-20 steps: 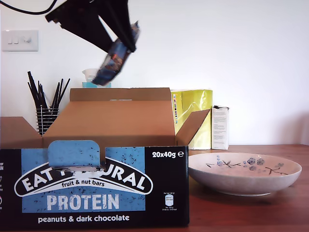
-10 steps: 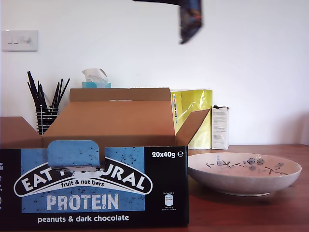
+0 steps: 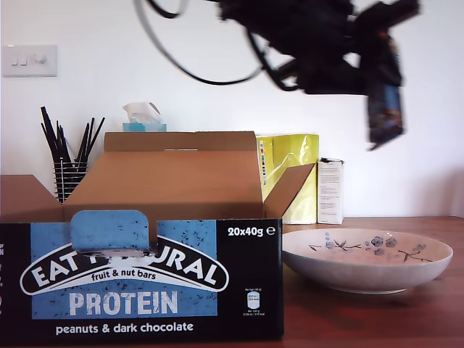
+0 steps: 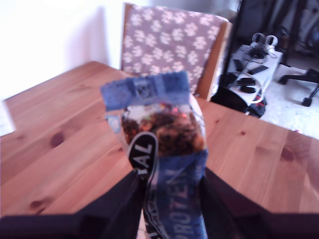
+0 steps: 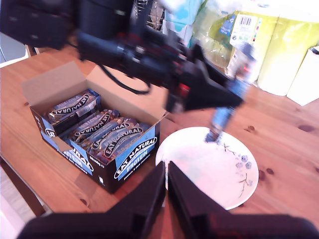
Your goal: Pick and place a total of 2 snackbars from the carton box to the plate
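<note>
My first gripper [image 4: 167, 191] was clamped on a snackbar [image 4: 162, 149], its two dark fingers pressing the blue lower half of the wrapper while the crimped end stood clear above them over the wooden table [image 4: 60, 134]. In the exterior view that same arm [image 3: 304, 43] reached in from the top edge, and the bar [image 3: 383, 101] hung upright, slightly blurred, at about two o'clock from the picture's centre, high above the plate [image 3: 366, 272] and well apart from it.

The flowered plate sat at four o'clock in the exterior view, just beside the carton box [image 3: 141, 272], which filled the seven o'clock area with its flaps open. In the second wrist view the box [image 5: 94, 134] showed several wrapped snackbars [image 5: 107, 134] lying in rows inside, and the plate [image 5: 204, 172] held nothing; the held bar [image 5: 227, 107] hung over the plate's rim.

My second gripper [image 5: 167, 199] had its jaws together, the tips nearly touching with only a thin slit between them, holding nothing.

Behind the box in the exterior view stood black straws in a wire holder [image 3: 69, 156] at nine o'clock, a tissue box [image 3: 143, 116], a yellow pack [image 3: 290, 170] and a small white carton [image 3: 330, 191].
</note>
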You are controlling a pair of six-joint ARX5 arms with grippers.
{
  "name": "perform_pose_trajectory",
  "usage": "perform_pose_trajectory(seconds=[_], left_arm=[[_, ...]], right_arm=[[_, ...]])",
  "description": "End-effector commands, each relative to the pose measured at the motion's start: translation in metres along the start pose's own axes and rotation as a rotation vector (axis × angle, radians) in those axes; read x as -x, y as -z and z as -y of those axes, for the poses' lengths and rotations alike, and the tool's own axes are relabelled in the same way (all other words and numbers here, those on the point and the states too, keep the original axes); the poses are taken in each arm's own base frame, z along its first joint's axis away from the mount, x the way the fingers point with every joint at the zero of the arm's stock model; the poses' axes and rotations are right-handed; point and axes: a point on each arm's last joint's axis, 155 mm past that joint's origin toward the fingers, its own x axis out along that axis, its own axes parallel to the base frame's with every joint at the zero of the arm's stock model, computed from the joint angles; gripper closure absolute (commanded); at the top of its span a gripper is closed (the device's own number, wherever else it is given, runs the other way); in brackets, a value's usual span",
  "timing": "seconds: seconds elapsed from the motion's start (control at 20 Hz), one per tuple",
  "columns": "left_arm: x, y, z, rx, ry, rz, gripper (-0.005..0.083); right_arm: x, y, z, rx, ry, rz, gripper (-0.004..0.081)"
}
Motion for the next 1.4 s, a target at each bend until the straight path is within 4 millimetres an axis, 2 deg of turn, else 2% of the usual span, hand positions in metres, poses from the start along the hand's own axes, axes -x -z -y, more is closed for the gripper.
perform_pose_trajectory(seconds=[0.0, 0.15, 0.25, 0.45, 0.75, 1.0, 1.25, 1.35], left_arm=[[-0.022, 0.022, -0.001, -0.001, 0.002, -0.091, 0.0634], [-0.053, 0.056, -0.006, 0.005, -0.010, -0.262, 0.0634], [-0.065, 0.078, -0.007, 0.016, -0.006, -0.360, 0.0634], [-0.068, 0.110, -0.010, 0.029, -0.015, -0.497, 0.0634], [-0.057, 0.129, -0.016, 0.035, -0.027, -0.585, 0.0621], [-0.051, 0.137, -0.016, 0.037, -0.031, -0.624, 0.0505], [-0.050, 0.139, -0.016, 0.039, -0.031, -0.633, 0.0478], [-0.048, 0.141, -0.016, 0.040, -0.031, -0.643, 0.0440]], right_arm=[[-0.001, -0.004, 0.000, -0.004, 0.000, 0.018, 0.0783], [-0.001, -0.008, 0.000, 0.007, -0.002, 0.037, 0.0783], [-0.001, -0.009, 0.000, 0.011, -0.002, 0.039, 0.0783], [-0.001, -0.014, 0.001, 0.015, 0.001, 0.061, 0.0783], [0.000, -0.021, 0.002, 0.020, 0.006, 0.088, 0.0783], [0.000, -0.021, 0.002, 0.020, 0.006, 0.089, 0.0783], [0.000, -0.022, 0.002, 0.020, 0.007, 0.090, 0.0783], [0.000, -0.023, 0.002, 0.021, 0.007, 0.094, 0.0783]])
